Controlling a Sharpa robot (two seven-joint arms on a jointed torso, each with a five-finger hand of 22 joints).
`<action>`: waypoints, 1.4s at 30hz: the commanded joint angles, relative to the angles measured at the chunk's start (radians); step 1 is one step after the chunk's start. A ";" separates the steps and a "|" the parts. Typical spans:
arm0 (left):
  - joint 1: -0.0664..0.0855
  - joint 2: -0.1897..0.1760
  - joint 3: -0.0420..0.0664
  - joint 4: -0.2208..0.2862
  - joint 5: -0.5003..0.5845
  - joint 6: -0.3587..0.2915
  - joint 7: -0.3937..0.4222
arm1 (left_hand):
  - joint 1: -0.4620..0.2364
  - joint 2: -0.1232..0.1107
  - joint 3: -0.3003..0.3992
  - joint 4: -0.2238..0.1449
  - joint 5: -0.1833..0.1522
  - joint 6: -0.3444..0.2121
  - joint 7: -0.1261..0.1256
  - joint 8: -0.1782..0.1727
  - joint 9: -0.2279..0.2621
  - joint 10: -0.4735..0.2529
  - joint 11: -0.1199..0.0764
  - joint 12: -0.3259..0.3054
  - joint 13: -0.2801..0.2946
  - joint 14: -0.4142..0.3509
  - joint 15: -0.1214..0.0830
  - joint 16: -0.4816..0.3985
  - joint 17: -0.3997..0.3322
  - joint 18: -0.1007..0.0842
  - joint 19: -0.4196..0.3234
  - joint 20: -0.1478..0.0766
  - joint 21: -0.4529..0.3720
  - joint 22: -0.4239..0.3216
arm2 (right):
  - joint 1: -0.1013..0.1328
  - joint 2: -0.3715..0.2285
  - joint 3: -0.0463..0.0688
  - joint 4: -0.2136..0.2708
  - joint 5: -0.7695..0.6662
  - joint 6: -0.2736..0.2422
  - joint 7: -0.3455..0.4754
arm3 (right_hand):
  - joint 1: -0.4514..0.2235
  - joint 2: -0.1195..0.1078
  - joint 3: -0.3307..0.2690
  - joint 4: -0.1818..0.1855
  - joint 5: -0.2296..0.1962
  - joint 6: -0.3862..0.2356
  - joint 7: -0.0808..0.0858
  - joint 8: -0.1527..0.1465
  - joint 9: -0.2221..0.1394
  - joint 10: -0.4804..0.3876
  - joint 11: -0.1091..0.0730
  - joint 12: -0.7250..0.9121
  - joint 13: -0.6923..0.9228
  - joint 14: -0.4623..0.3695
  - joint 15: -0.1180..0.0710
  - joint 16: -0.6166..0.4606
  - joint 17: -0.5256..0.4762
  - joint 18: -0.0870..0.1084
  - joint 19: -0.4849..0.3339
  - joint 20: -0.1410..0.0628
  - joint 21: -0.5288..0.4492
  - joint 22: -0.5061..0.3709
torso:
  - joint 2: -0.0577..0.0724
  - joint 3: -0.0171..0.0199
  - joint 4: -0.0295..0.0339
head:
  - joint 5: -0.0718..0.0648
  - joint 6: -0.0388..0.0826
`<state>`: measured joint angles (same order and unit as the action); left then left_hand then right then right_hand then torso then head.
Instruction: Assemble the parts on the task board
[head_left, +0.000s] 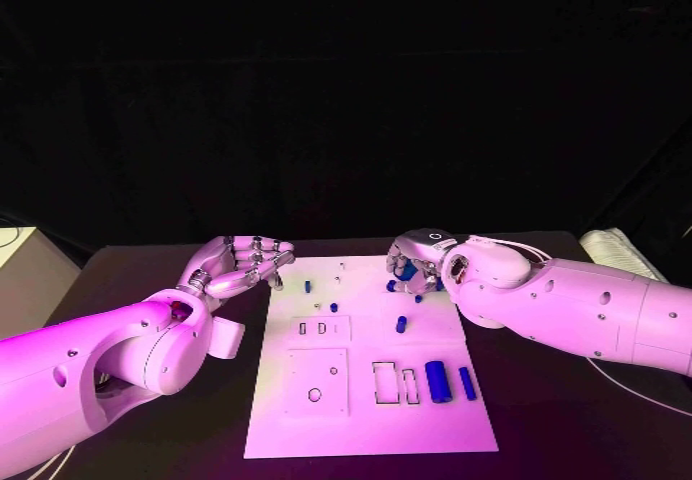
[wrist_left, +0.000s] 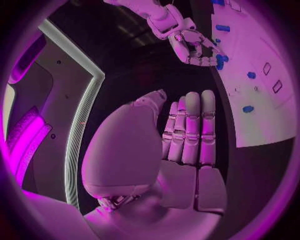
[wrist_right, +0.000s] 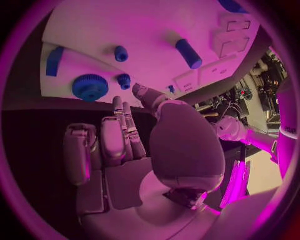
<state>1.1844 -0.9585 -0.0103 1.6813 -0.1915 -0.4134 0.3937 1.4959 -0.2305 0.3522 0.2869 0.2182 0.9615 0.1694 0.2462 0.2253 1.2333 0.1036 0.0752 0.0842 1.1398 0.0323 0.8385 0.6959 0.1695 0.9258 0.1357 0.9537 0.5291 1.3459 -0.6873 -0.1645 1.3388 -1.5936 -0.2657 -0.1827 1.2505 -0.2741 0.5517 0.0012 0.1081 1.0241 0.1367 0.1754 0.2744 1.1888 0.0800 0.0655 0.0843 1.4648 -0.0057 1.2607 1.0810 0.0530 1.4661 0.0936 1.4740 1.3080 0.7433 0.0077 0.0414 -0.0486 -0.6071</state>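
The white task board (head_left: 368, 420) lies in the middle of the table. My left hand (head_left: 238, 265) hovers off its far left corner, fingers (wrist_left: 190, 130) partly curled and holding nothing. My right hand (head_left: 421, 262) hangs over the far right corner with an empty palm (wrist_right: 119, 150). Just beyond its fingertips a blue gear (wrist_right: 90, 87) lies on the board, with two small blue pegs (wrist_right: 124, 80) beside it. A blue cylinder (wrist_right: 189, 53) lies further in. Two blue bars (head_left: 437, 381) lie near the board's right edge, and small pegs (head_left: 307, 285) stand near the far left.
The board has rectangular slots (head_left: 387, 382) and a raised plate with holes (head_left: 317, 380). A pale box (head_left: 29, 275) stands off the table's left edge and a white object (head_left: 620, 250) at the far right. Black table surface (head_left: 562, 420) surrounds the board.
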 joint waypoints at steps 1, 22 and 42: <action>0.003 -0.001 0.001 0.006 -0.007 0.015 -0.003 | -0.009 -0.001 0.004 0.000 -0.005 -0.007 0.001 0.001 0.001 0.000 0.000 -0.002 0.001 0.000 0.002 0.006 0.002 0.014 0.006 -0.002 0.008 0.001 | -0.004 0.004 0.000 -0.008 -0.035 0.035 -0.024 | 0.009 0.002 -0.006 0.000 0.001 -0.006 0.001 -0.006 0.001 -0.004 -0.001 0.000 0.001 0.035 0.001 0.008 0.003 -0.015 0.024 0.006 -0.005 0.088 | 0.006 -0.0002 -0.0001 | 0.000 0.000; 0.008 -0.008 0.001 0.009 -0.007 0.019 -0.007 | -0.012 0.001 0.006 0.000 -0.005 -0.009 0.001 0.000 0.003 -0.002 0.000 -0.003 0.001 -0.003 0.003 0.009 0.003 0.013 0.006 -0.001 0.013 0.004 | -0.011 0.030 0.000 -0.032 -0.029 0.039 -0.030 | 0.010 0.028 0.003 0.015 0.002 0.002 0.000 -0.002 0.009 0.007 -0.002 0.003 0.011 0.033 0.000 0.026 0.012 -0.016 0.026 0.005 -0.003 0.092 | 0.017 -0.0024 0.0076 | 0.001 0.010; 0.011 -0.010 0.001 0.007 -0.001 0.017 -0.009 | -0.014 0.003 0.010 -0.001 -0.005 -0.012 0.003 -0.001 0.005 -0.007 0.002 -0.005 0.001 -0.010 0.004 0.009 0.004 0.013 0.003 0.000 0.018 0.007 | -0.013 0.037 0.000 -0.039 -0.029 0.047 -0.034 | 0.062 0.067 0.085 -0.011 0.002 0.038 -0.007 0.021 0.036 0.068 -0.015 0.008 0.028 0.027 -0.010 0.051 0.018 -0.020 0.035 -0.003 0.009 0.114 | 0.024 -0.0038 0.0093 | -0.002 0.012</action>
<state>1.1932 -0.9695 -0.0099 1.6870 -0.1935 -0.4114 0.3798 1.4920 -0.2265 0.3578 0.2868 0.2182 0.9579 0.1731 0.2462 0.2289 1.2331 0.1038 0.0752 0.0839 1.1362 0.0361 0.8422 0.6986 0.1695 0.9256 0.1358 0.9653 0.5358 1.3366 -0.6511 -0.1627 1.2986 -1.6113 -0.2331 -0.2119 1.2940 -0.2114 0.6288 -0.0090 0.1055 1.0554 0.1281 0.1933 0.3087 1.2486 0.0671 0.0675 0.1055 1.4668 -0.0078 1.3085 1.0972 0.0533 1.4661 0.0934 1.4794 1.3074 0.7658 0.0047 0.0500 -0.0496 -0.5956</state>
